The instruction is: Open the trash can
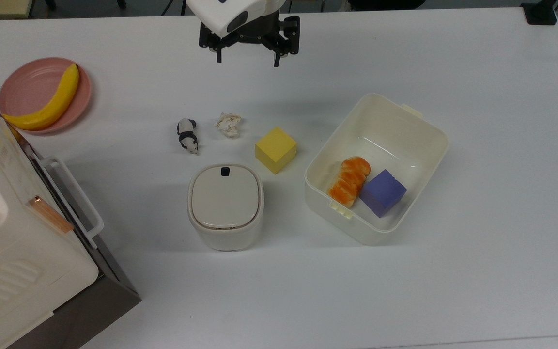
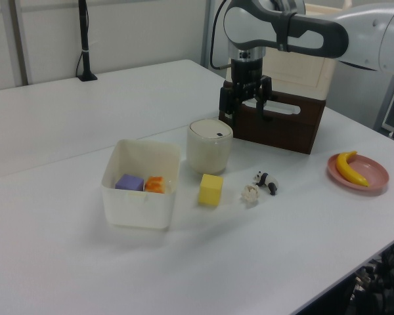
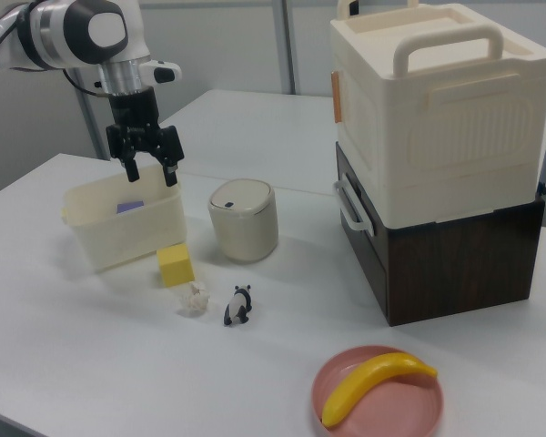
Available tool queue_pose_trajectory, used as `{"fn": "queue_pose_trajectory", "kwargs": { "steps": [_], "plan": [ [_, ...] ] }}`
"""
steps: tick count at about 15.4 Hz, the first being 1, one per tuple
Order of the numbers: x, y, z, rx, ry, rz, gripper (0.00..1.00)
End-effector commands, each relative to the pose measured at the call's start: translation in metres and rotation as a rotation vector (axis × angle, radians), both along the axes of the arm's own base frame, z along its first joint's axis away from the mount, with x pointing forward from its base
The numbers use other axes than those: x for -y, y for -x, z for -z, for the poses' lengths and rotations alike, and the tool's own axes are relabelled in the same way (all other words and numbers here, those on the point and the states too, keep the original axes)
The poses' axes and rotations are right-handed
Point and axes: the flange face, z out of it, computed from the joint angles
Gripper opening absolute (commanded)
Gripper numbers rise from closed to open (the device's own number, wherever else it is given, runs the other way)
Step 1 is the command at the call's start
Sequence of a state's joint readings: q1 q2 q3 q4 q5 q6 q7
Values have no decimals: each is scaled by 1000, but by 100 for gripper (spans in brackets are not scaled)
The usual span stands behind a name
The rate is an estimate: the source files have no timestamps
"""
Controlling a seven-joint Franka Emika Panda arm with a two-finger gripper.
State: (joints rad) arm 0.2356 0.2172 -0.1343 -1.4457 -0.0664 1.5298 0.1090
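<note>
**Gripper aloft, bin lid down**

While the black two-finger gripper (image 1: pixel 247 57) hangs in the air above the table, its fingers (image 3: pixel 128 167) stand spread with a clear gap between them and nothing held or touched. It points straight down from the white arm (image 2: pixel 295 29).

Surface: a white table top (image 1: pixel 453 271), matte, running to a seam with a second table in the left view. Grey wall panels and a black post base (image 2: pixel 87 75) stand behind it.

Nearest below the gripper in the top view: a crumpled scrap of off-white paper (image 1: pixel 229 124) and, just beside it, a small black-and-white panda figure (image 1: pixel 187 135) lying on the table. A yellow foam cube (image 1: pixel 275 149) sits near the paper.

The small cream-white rounded-square trash can (image 1: pixel 225 206) stands upright near the table's middle, flat beige lid shut, black button (image 1: pixel 224 170) at the lid edge facing the gripper side.

Beside it, a cream rectangular plastic tub (image 1: pixel 395 121) holds a purple cube (image 1: pixel 382 192) touching an orange bread-like piece (image 1: pixel 349 180).

At the top view's left: a large white appliance with a handle (image 1: pixel 27 242) on a dark brown base, and a pink plate (image 1: pixel 27 80) carrying a yellow banana (image 1: pixel 51 102).
</note>
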Motion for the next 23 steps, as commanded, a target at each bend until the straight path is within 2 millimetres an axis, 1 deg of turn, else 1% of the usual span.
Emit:
{"fn": "queue_pose_trajectory", "kwargs": {
  "steps": [1,13,17,21,22,23],
  "plan": [
    [3,7,0,-17,5,-11,100],
    [2,5,6,-24,7,-11,100],
    [1,2,17,-38,6,-25,100],
    [1,2,17,-33,4,-27,100],
    [2,0,16,-17,1,-27,95],
    [2,-2,15,-2,-1,-27,89]
  ]
}}
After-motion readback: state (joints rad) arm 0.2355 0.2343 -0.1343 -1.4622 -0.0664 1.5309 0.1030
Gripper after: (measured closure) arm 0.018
